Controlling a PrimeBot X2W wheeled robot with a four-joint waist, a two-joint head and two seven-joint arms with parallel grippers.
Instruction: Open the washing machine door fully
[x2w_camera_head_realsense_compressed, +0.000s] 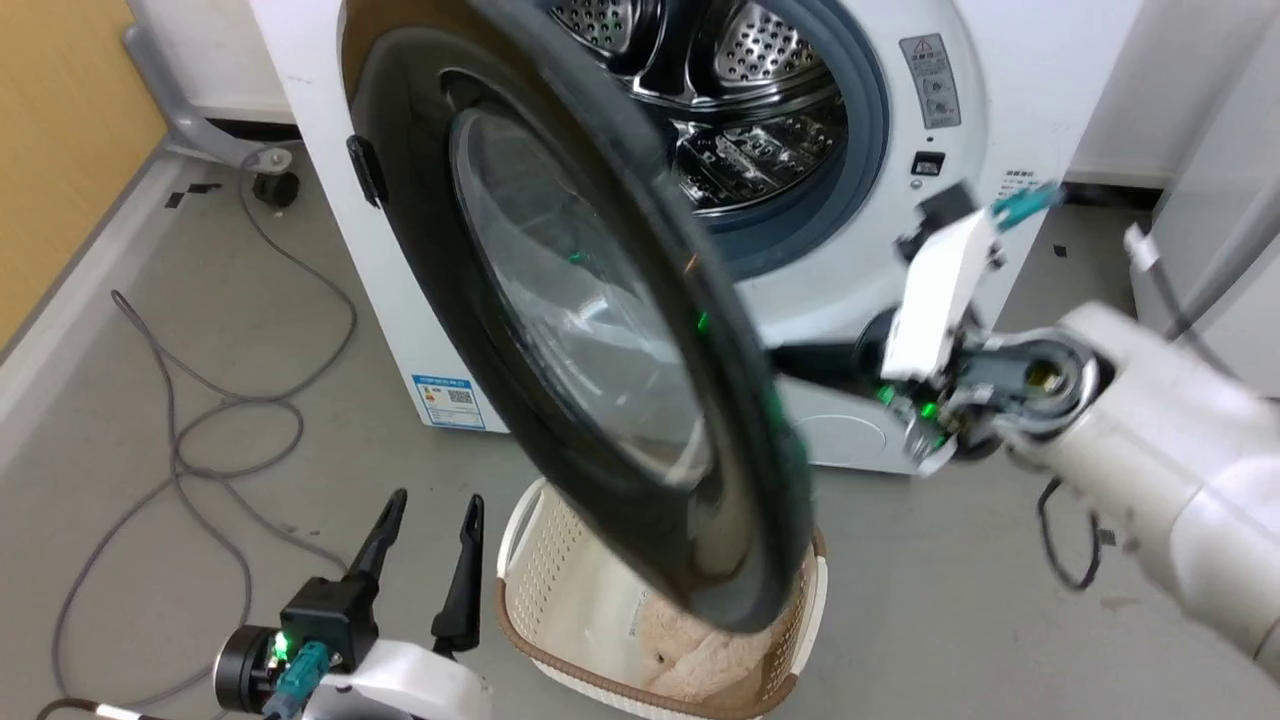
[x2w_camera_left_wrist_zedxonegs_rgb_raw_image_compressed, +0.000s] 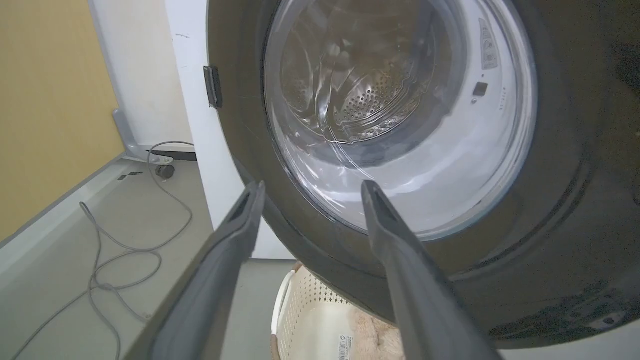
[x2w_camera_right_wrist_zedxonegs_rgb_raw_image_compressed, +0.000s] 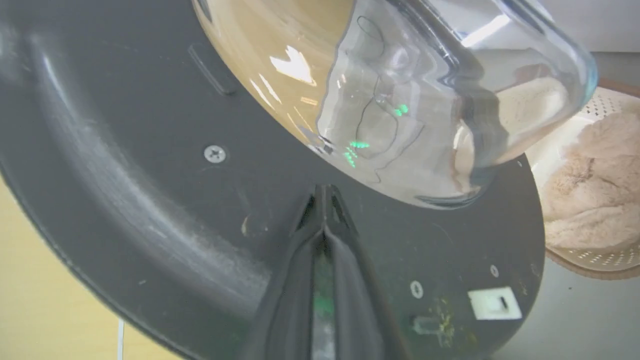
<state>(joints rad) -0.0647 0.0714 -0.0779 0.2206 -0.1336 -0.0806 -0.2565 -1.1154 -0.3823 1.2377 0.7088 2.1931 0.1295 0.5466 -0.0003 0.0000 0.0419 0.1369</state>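
Observation:
The white washing machine (x2w_camera_head_realsense_compressed: 1010, 80) stands with its steel drum (x2w_camera_head_realsense_compressed: 740, 100) exposed. Its large black door (x2w_camera_head_realsense_compressed: 580, 330) is swung partway out on the left-side hinge, the glass bowl facing the drum. My right gripper (x2w_camera_head_realsense_compressed: 785, 358) reaches in behind the door. It is shut, with nothing held, and its tips (x2w_camera_right_wrist_zedxonegs_rgb_raw_image_compressed: 324, 192) rest against the door's matte inner rim (x2w_camera_right_wrist_zedxonegs_rgb_raw_image_compressed: 150, 175) just below the glass bowl (x2w_camera_right_wrist_zedxonegs_rgb_raw_image_compressed: 425, 100). My left gripper (x2w_camera_head_realsense_compressed: 436, 500) is open low at the left, in front of the door's outer face (x2w_camera_left_wrist_zedxonegs_rgb_raw_image_compressed: 550, 225) and apart from it, fingers (x2w_camera_left_wrist_zedxonegs_rgb_raw_image_compressed: 312, 187) pointing up at the glass.
A cream laundry basket (x2w_camera_head_realsense_compressed: 545, 580) holding a beige plush item (x2w_camera_head_realsense_compressed: 690, 650) sits on the floor under the door's lower edge. Grey cables (x2w_camera_head_realsense_compressed: 200, 420) loop across the floor at left near a yellow wall (x2w_camera_head_realsense_compressed: 60, 150). Another white appliance (x2w_camera_head_realsense_compressed: 1230, 200) stands at right.

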